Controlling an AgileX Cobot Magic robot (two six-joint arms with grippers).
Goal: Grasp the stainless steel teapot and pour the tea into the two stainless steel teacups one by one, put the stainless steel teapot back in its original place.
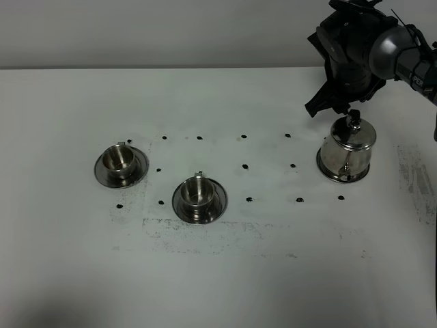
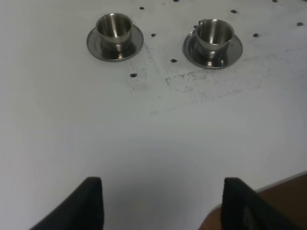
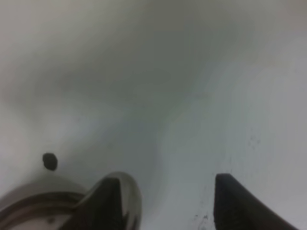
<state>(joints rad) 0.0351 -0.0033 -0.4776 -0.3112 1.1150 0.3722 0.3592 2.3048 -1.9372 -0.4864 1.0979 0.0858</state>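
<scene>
The right gripper (image 3: 168, 181) is held unclenched, empty, at twelve o'clock of the teapot (image 1: 347, 152); the left gripper (image 2: 160, 184) is likewise unclenched; two teacups (image 1: 121, 160) (image 1: 198, 193) are set at nine o'clock.

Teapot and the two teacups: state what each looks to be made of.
Teapot: likely polished stainless steel; its belly gives mirror-like reflections and bright highlights.
Leftmost teacup and middle teacup: seemingly the same metal, silvery, with a duller brushed-looking sheen inside.
Saucers: polished steel too, judging by dark reflections on the rims.
</scene>
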